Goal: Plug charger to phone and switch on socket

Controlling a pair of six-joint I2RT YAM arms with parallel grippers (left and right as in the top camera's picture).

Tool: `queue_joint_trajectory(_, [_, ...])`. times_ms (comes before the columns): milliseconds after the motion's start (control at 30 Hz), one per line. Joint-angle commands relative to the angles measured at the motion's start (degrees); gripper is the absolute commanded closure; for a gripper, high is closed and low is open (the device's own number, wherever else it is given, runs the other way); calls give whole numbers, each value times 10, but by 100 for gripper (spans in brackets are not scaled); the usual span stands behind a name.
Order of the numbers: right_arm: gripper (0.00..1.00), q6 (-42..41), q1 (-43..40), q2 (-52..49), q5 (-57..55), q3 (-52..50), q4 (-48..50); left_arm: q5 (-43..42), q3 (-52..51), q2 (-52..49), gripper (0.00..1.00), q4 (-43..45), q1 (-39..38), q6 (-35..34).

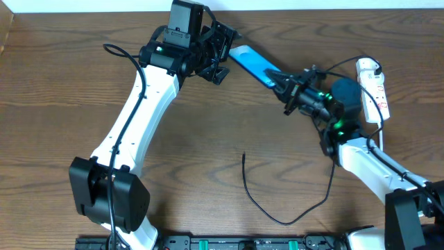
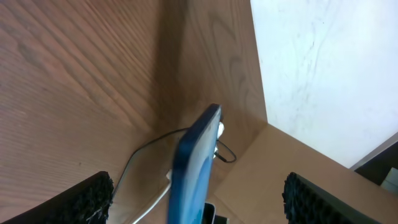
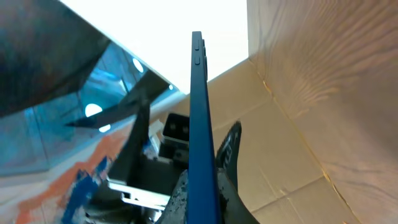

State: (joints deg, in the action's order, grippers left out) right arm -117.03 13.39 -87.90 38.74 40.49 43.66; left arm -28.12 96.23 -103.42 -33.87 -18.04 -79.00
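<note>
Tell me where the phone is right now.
Overhead, the phone is upper centre, its right end pinched by the right gripper, its other end toward the open left gripper; the white power strip lies further right.

Table (image 1: 208, 104) — matt wood, visible grain; phone (image 1: 251, 64) — glossy blue screen; charger (image 1: 244, 167) matt black cable.

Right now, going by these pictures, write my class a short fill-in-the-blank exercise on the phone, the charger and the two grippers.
The right gripper is shut on the ___. The left gripper stands ___ astride the phone, not touching it. The ___ charger cable lies loose on the table, in neither gripper.
Missing words: phone; open; black.
</note>
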Motion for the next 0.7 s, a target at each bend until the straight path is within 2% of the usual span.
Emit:
queue_joint_trajectory(0, [99,-5,-19,-19,29,7,3,8,2,2,13,2,3,14])
queue_joint_trajectory(367, [99,-5,-37,-134,59,7,130,8,2,2,14,2,3,24])
queue_joint_trajectory(667, [99,-5,-35,-144,58,13,188,8,2,2,14,2,3,34])
